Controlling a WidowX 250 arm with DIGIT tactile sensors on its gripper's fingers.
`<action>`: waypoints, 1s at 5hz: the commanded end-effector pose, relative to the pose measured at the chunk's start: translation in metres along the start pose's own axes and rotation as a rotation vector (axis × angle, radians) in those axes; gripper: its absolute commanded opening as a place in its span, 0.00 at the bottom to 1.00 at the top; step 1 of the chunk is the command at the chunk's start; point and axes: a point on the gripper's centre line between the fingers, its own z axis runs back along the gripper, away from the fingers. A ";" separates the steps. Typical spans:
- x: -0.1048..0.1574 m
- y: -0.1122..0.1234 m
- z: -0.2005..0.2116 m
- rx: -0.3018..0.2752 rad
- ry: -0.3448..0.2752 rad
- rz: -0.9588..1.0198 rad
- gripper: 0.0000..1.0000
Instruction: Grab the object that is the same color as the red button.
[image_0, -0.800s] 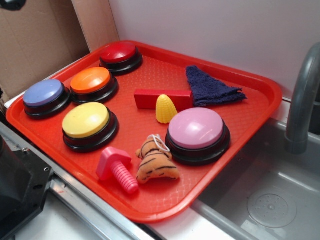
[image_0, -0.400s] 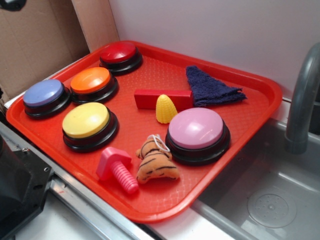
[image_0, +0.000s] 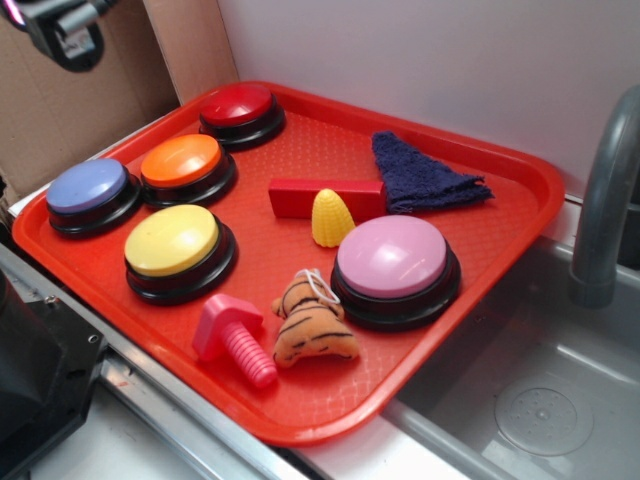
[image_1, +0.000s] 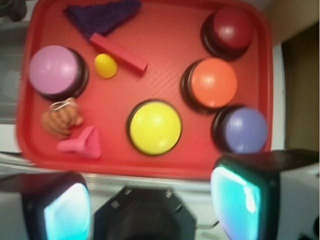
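My pincer (image_1: 145, 200) hangs high over the near edge of the red tray (image_0: 500, 240), its two pads spread wide apart with nothing between them. The red button (image_0: 237, 104) sits in the tray's far left corner, and the thing that matches it is the red block (image_0: 300, 197), lying flat near the middle of the tray. A yellow corn toy (image_0: 332, 217) stands touching its front face, and a dark blue cloth (image_0: 420, 178) lies at its right end. To do this well, I judge I should travel out over the tray, turn so my pads straddle the block's narrow width, and come down on its free left half, away from the corn and the cloth. Compared with a moment ago, my arm has come further into the top left corner of the exterior view; everything on the tray lies unchanged.
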 end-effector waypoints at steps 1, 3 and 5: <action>0.039 0.014 -0.039 0.076 -0.095 -0.212 1.00; 0.082 0.012 -0.097 0.043 -0.183 -0.441 1.00; 0.110 0.007 -0.149 0.026 -0.213 -0.575 1.00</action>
